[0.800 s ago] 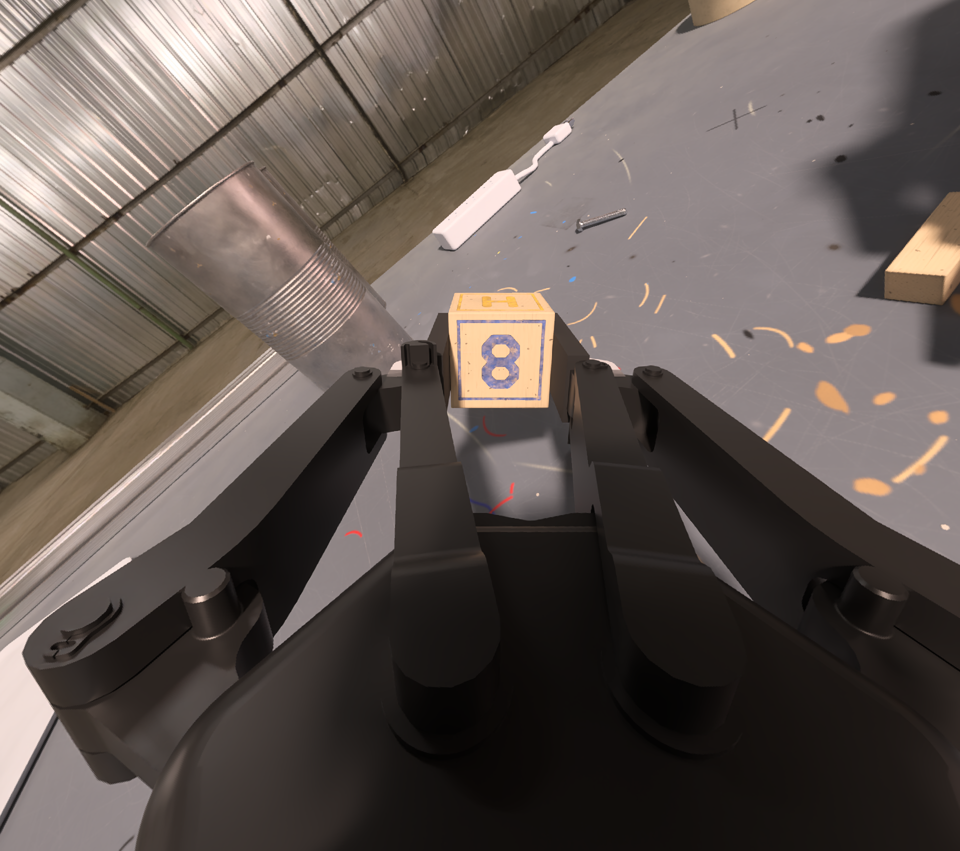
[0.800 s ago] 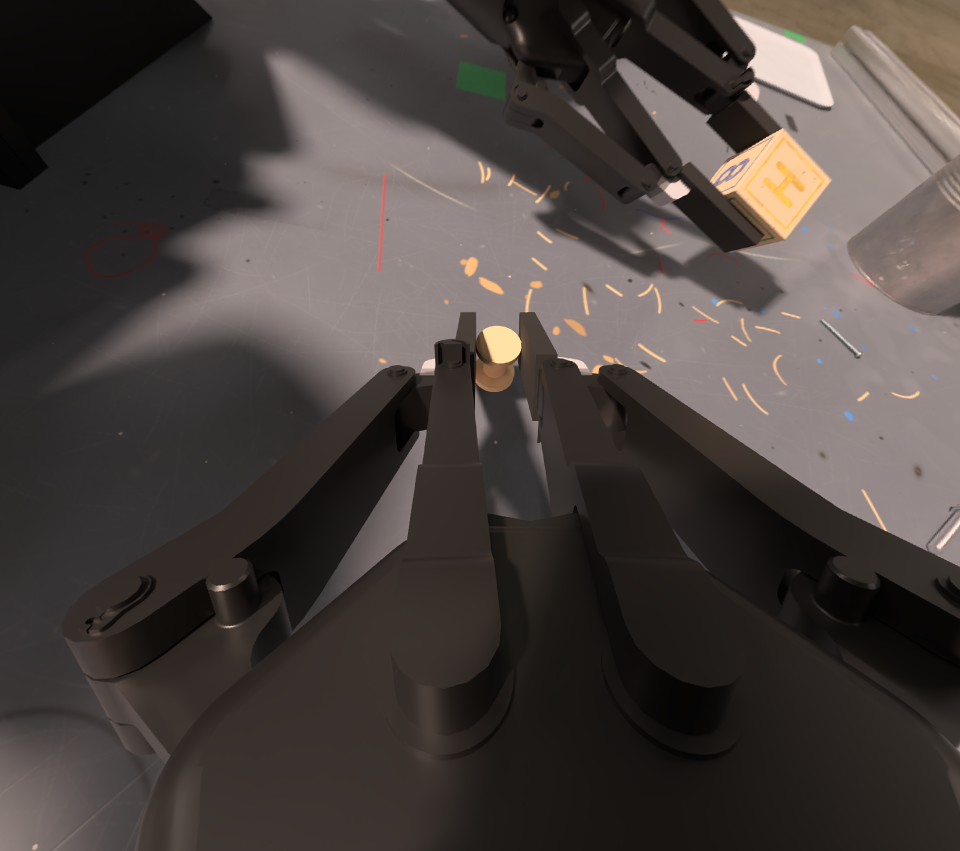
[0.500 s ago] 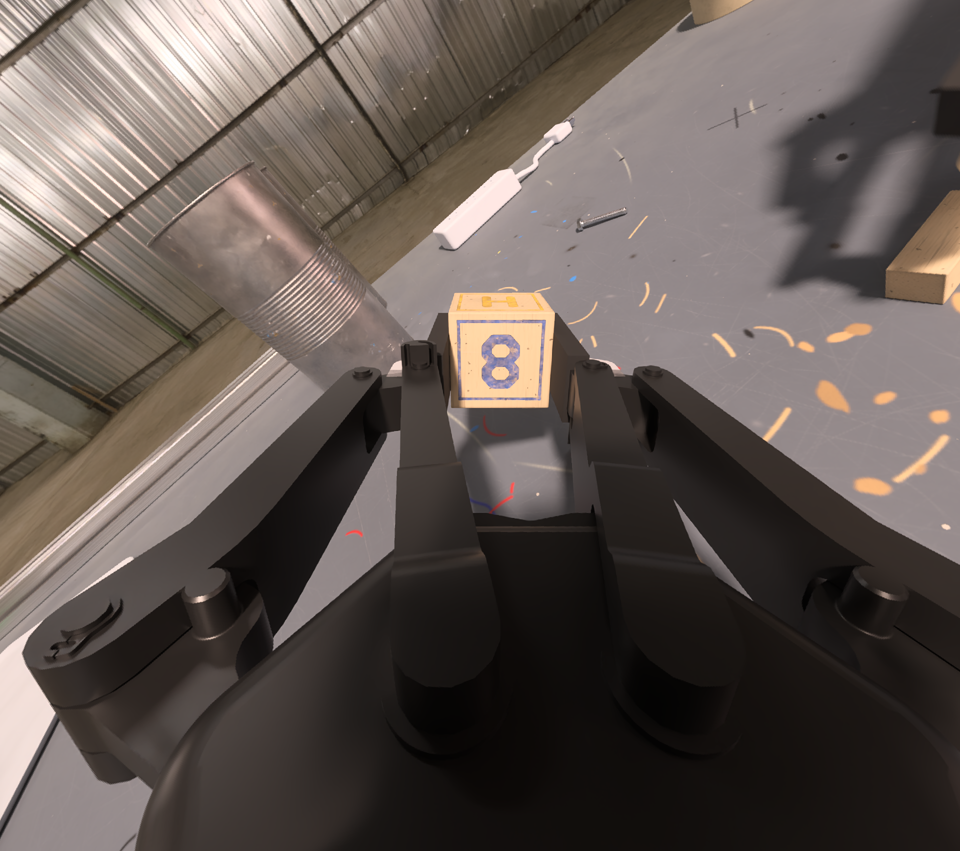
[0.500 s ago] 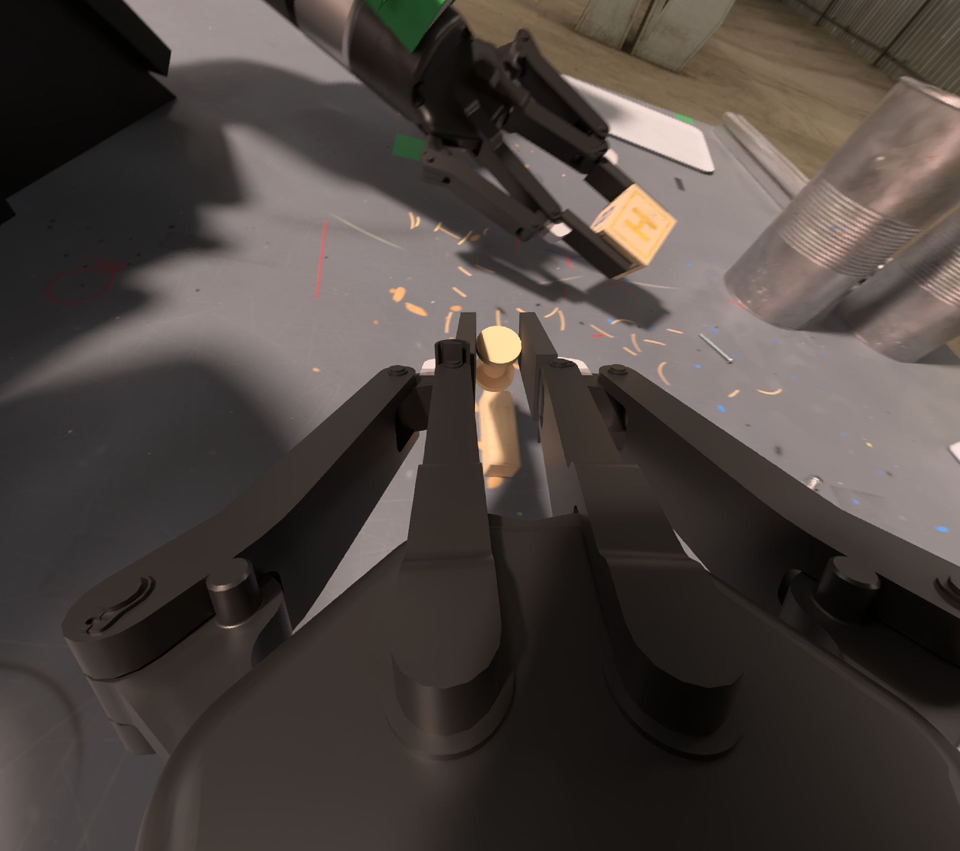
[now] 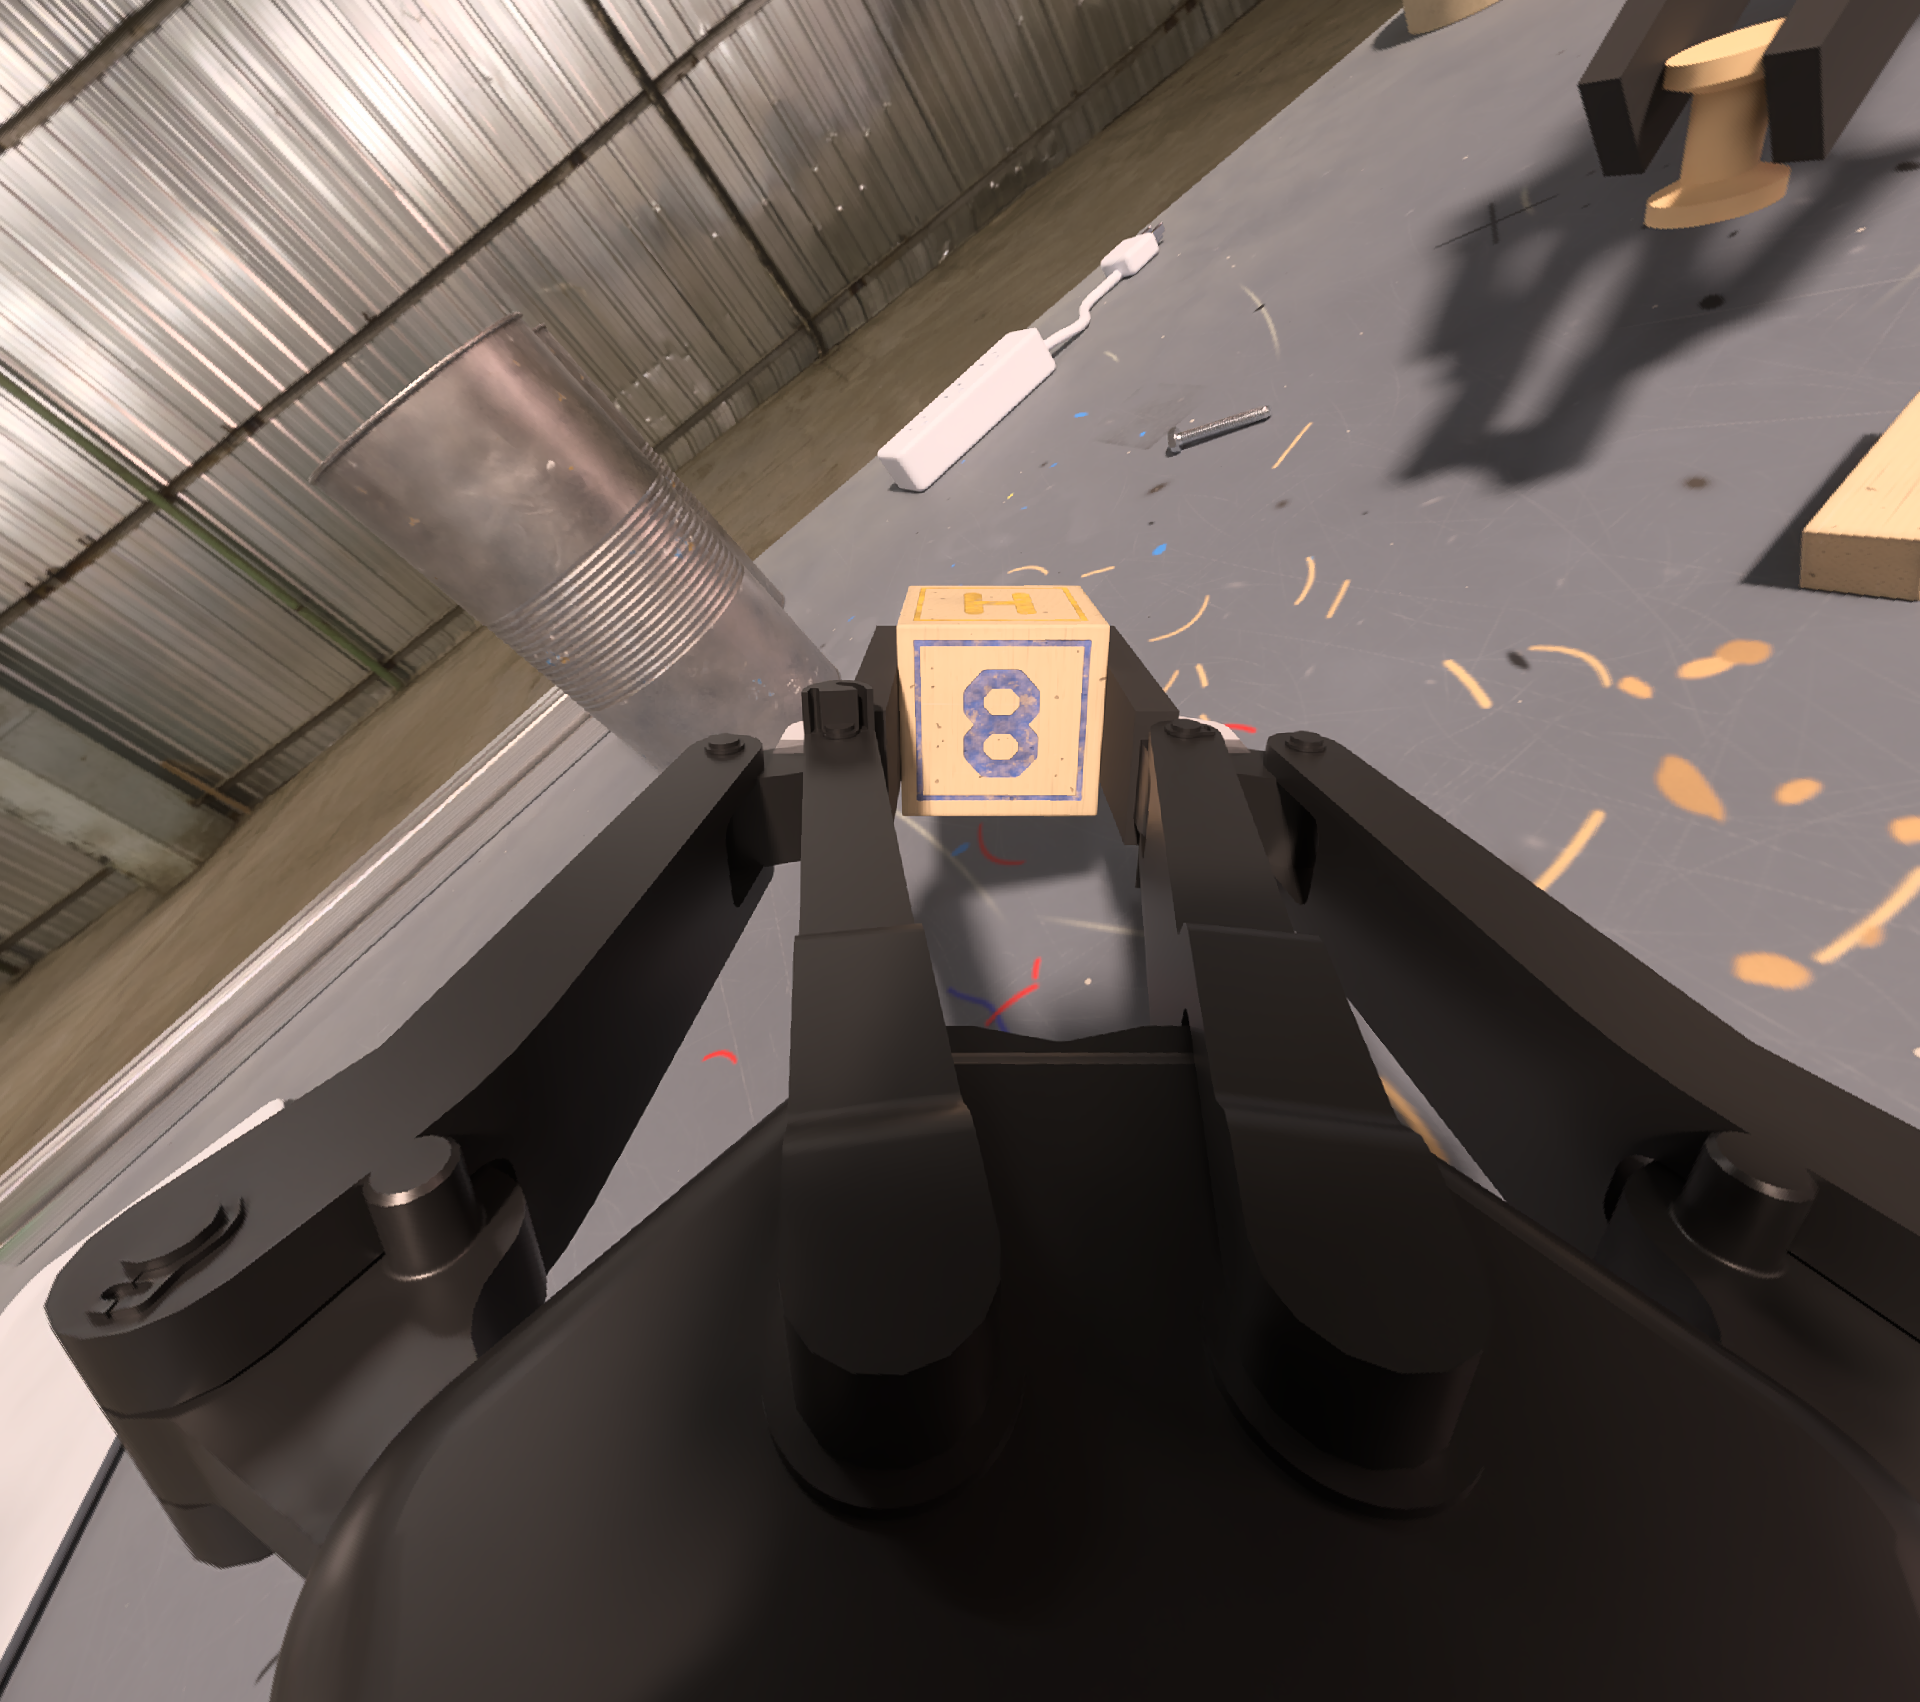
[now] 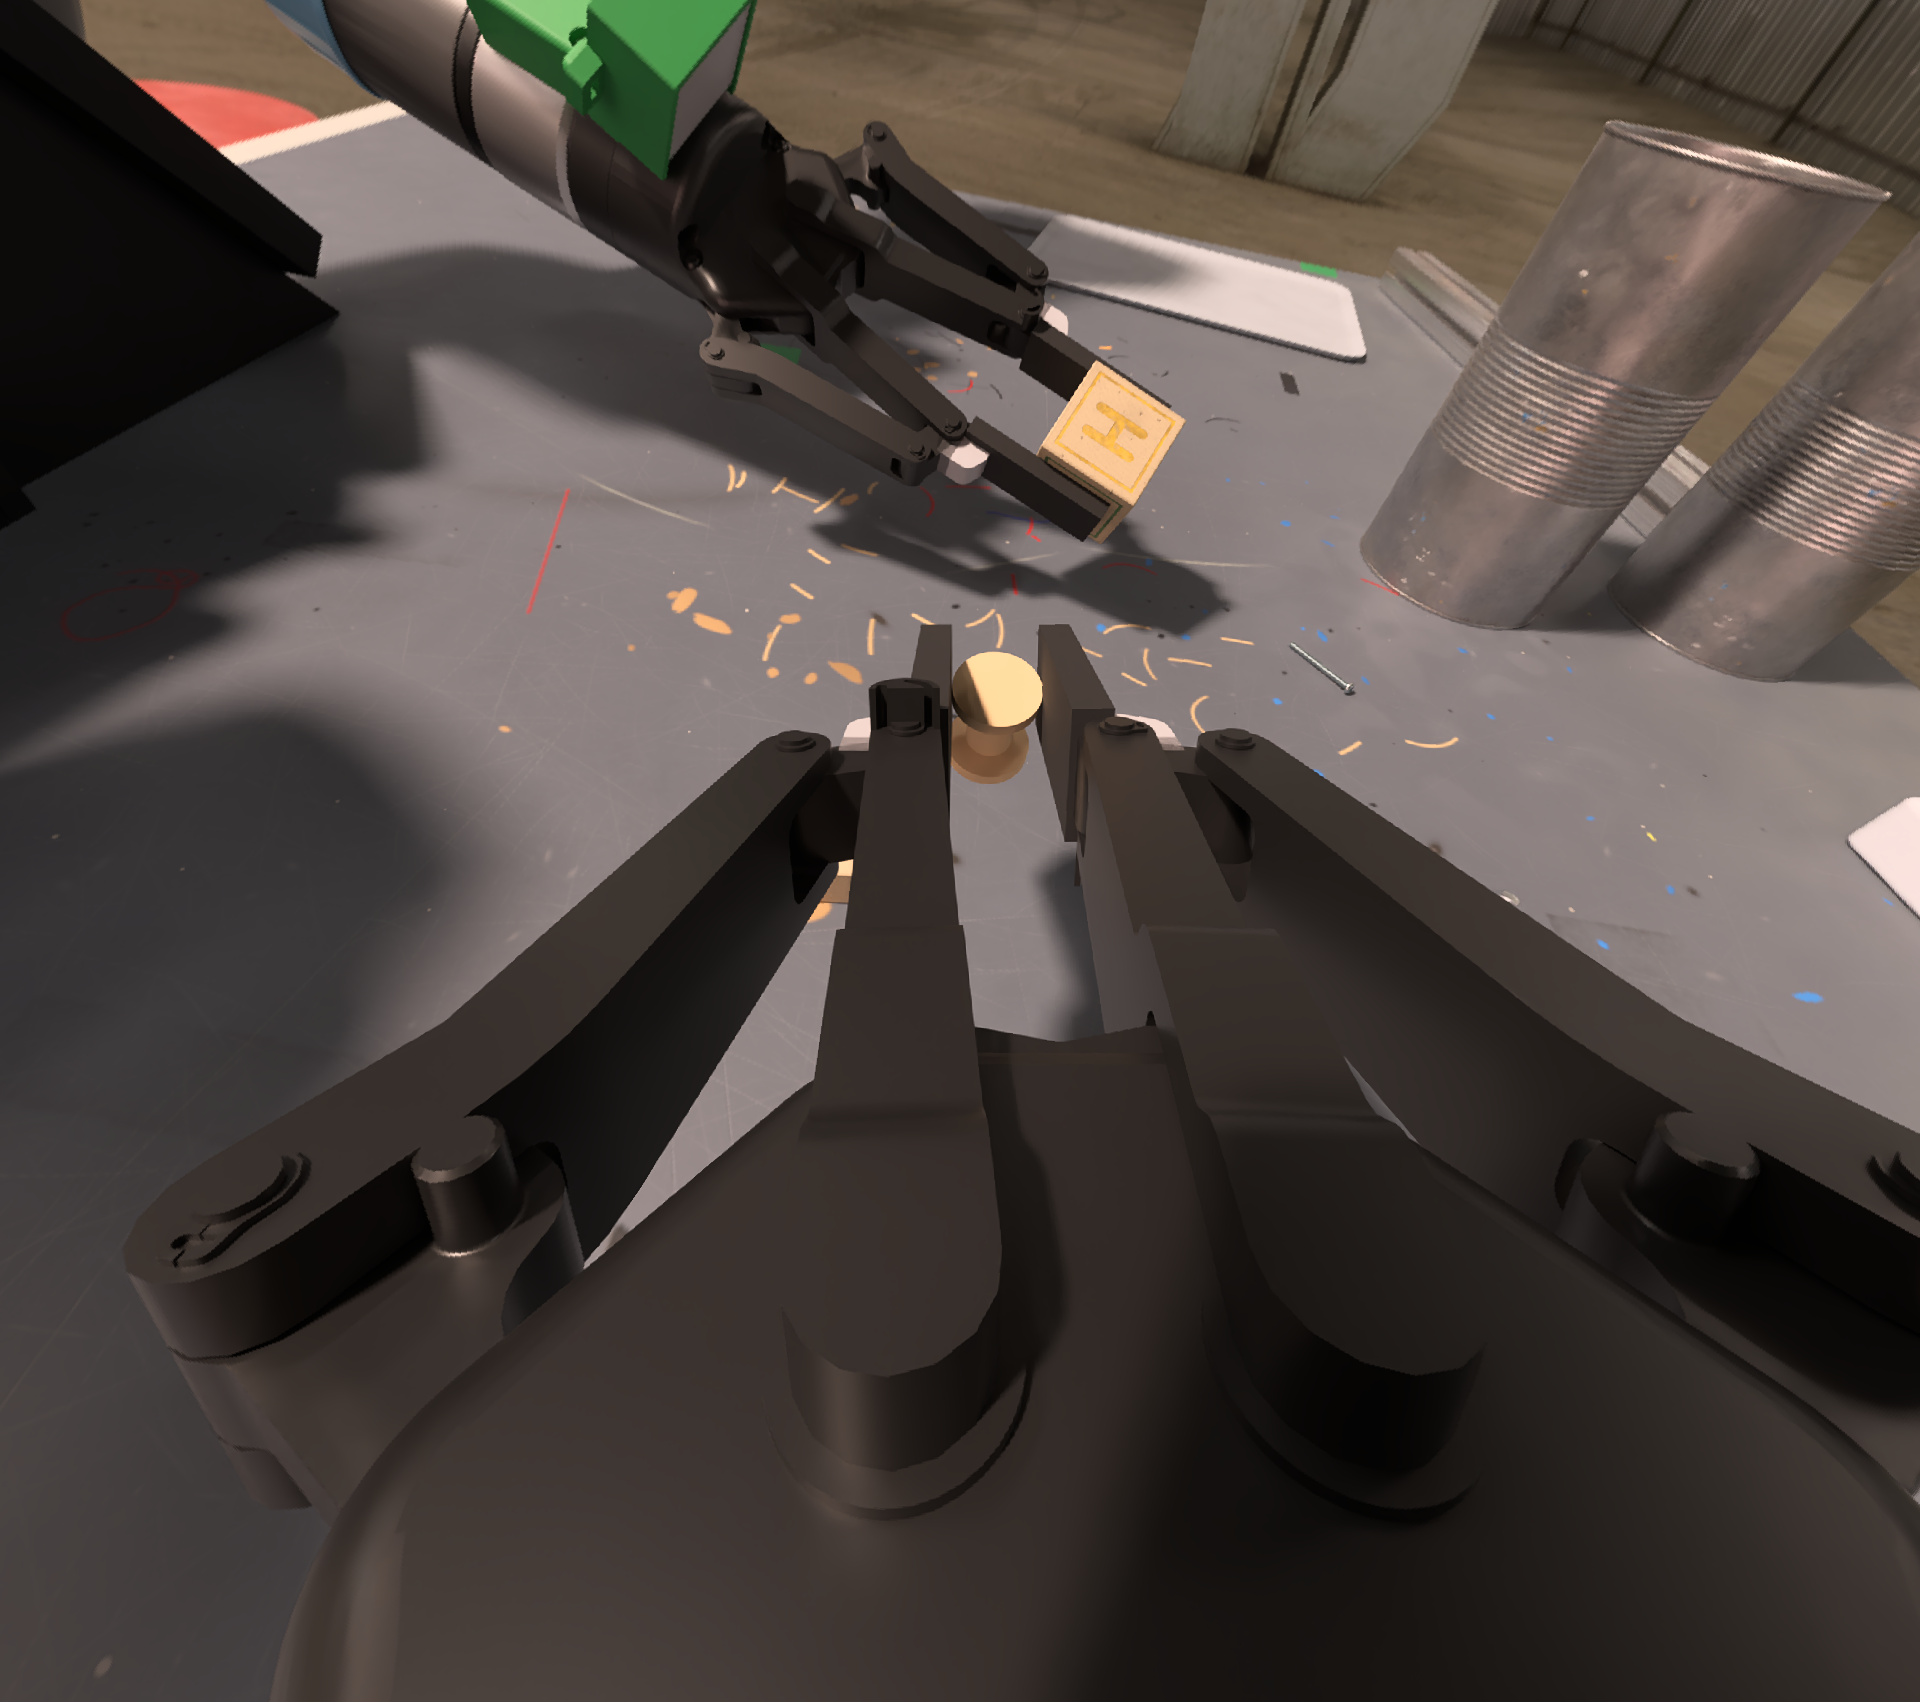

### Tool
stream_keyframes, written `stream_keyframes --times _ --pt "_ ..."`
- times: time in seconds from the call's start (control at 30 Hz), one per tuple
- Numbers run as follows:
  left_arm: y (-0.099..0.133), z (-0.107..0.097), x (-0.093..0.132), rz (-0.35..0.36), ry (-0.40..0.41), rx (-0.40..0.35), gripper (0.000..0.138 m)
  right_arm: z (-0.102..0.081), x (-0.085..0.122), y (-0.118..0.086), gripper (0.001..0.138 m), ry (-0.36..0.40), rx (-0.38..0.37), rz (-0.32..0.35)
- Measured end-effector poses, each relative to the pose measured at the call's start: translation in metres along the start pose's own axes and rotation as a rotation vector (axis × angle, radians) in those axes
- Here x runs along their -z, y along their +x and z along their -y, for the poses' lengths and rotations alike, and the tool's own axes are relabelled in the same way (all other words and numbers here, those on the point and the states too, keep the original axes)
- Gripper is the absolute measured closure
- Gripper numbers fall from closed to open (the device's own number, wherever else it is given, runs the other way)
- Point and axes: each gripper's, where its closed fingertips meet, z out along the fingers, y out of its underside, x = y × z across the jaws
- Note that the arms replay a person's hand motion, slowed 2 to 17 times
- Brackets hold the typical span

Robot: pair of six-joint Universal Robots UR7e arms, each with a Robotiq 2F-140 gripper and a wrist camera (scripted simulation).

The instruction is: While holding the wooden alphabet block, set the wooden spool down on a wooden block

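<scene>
In the left wrist view, the left gripper [image 5: 1006,717] clamps one wooden alphabet block [image 5: 1002,703] above the tabletop [image 5: 1558,447]; one wooden block [image 5: 1870,535] lies well right.

In the right wrist view, the right gripper [image 6: 995,696] pinches one wooden spool [image 6: 993,713] aloft; its narrow hold could let it slip. Two metal cans [image 6: 1600,395] stand behind.

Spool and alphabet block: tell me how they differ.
The spool is round with a narrow waist; the alphabet block is a cube. The spool is plain wood; the block has printed faces. The right gripper holds the spool, the left gripper the block. Both are wooden and held off the table.
</scene>
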Motion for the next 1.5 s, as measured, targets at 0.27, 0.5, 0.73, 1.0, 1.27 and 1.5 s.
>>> stream_keyframes --times 0.27,0.5,0.73,1.0,1.27,1.5 --pt "-0.002 -0.001 -0.001 -0.003 -0.007 0.015 0.094 0.001 0.001 -0.014 0.117 -0.003 0.06 -0.078" --pt "0.001 -0.002 -0.002 -0.003 -0.015 -0.021 0.094 0.0 -0.004 -0.034 0.117 -0.05 0.071 -0.069" --pt "0.004 -0.001 -0.001 -0.006 -0.017 -0.028 0.094 -0.012 -0.016 -0.044 0.117 -0.158 0.104 -0.054" --pt "0.001 -0.002 -0.001 -0.004 -0.017 -0.009 0.094 -0.016 -0.019 -0.044 0.117 -0.167 0.067 -0.026" --pt "0.002 -0.003 -0.002 -0.007 -0.028 -0.018 0.094 -0.021 -0.02 -0.041 0.117 -0.195 0.047 -0.031" --pt "0.005 -0.003 -0.003 -0.01 -0.035 -0.04 0.094 -0.021 -0.023 -0.041 0.117 -0.201 0.046 -0.03"
